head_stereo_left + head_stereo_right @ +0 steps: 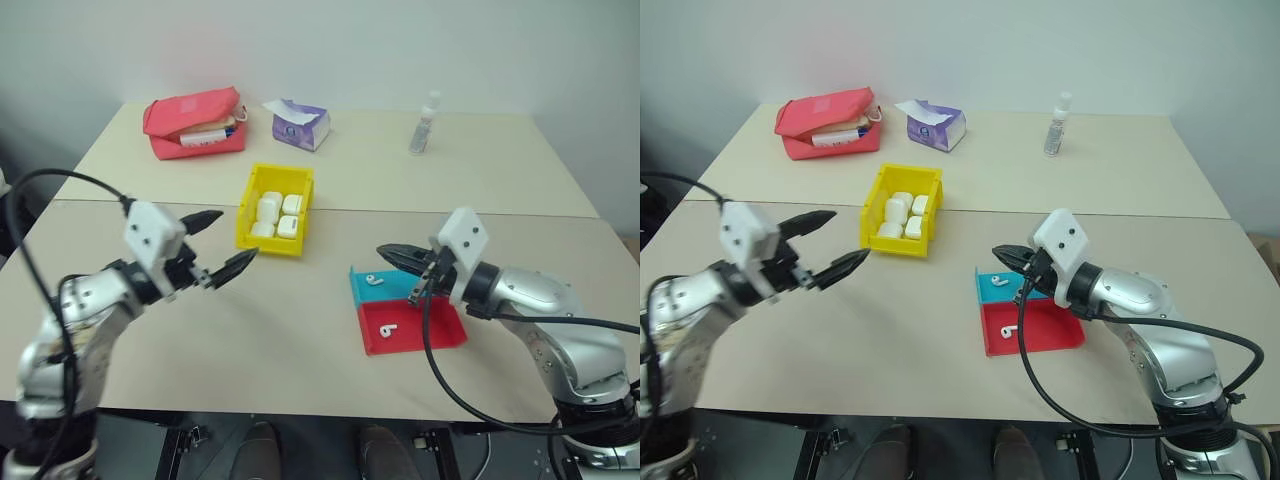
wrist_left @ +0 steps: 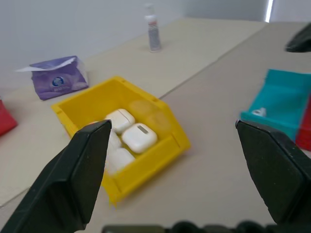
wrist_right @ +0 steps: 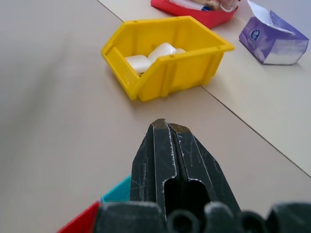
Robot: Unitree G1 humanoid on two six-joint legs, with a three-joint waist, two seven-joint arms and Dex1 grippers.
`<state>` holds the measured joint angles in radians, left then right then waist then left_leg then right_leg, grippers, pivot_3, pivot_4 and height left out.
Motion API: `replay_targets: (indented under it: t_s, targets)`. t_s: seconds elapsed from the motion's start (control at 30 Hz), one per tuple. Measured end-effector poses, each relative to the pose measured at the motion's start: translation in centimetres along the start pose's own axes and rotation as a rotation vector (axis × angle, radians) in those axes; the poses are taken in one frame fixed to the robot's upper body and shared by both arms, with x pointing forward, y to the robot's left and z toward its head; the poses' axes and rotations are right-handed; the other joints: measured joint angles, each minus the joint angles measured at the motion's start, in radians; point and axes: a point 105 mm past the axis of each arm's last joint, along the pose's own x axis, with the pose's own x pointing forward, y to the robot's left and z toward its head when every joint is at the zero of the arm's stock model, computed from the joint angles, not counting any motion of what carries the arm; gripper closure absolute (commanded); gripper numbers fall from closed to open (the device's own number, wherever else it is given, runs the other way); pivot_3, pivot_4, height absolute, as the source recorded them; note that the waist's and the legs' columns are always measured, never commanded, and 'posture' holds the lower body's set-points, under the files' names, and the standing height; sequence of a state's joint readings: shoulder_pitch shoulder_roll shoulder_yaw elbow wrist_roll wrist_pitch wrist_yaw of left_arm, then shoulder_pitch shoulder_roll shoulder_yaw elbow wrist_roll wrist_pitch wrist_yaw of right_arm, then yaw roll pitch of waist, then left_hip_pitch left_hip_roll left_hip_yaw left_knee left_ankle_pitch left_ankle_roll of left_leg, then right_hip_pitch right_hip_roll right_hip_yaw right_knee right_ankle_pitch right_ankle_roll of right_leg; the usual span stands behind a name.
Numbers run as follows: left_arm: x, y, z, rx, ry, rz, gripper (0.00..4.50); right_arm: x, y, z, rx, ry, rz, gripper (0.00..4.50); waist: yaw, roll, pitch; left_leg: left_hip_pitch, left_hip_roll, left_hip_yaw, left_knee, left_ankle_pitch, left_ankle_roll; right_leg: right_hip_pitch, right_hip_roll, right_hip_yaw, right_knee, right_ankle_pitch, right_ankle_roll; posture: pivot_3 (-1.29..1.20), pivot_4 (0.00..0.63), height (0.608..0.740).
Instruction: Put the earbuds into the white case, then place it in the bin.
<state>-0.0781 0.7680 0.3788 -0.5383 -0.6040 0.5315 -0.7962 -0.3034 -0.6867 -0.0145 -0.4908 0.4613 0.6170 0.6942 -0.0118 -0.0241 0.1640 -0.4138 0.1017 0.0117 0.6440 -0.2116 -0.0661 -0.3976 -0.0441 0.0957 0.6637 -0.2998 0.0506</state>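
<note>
Sitting on a tan surface [image 1: 300, 330], a yellow bin [image 1: 250, 205] holds five white cases [image 1: 278, 216]. Just left of it the left pincer [image 1: 225, 245] hangs wide open and empty. The right pincer [image 1: 392, 254], fully closed and empty, hovers over a teal tray [image 1: 400, 290] and a red tray [image 1: 430, 330], each holding one earbud [image 1: 374, 281].

Red pouch [image 1: 195, 122], purple tissue pack [image 1: 298, 124], clear bottle [image 1: 424, 125] along table [image 1: 500, 170] far edge; teal tray [image 1: 400, 287] touching red tray [image 1: 430, 330].

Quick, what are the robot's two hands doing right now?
Left hand: open, holding nothing.
Right hand: closed, holding nothing visible.
</note>
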Motion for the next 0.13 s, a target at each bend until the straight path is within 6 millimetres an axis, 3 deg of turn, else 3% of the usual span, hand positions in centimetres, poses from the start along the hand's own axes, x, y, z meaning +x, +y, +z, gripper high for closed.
replay_targets:
  t_s: [0.13]
  targets:
    - [-2.6,-1.0,0.8,-0.011,0.042,-0.032,0.06,-1.4,0.4,0.4,0.028,-0.02,0.1,4.5,-0.003,0.0,0.0,0.008,0.0,0.0,-0.001,-0.001,0.001,0.007,0.0,0.0,-0.001,-0.001,-0.001,0.0,0.15,0.74]
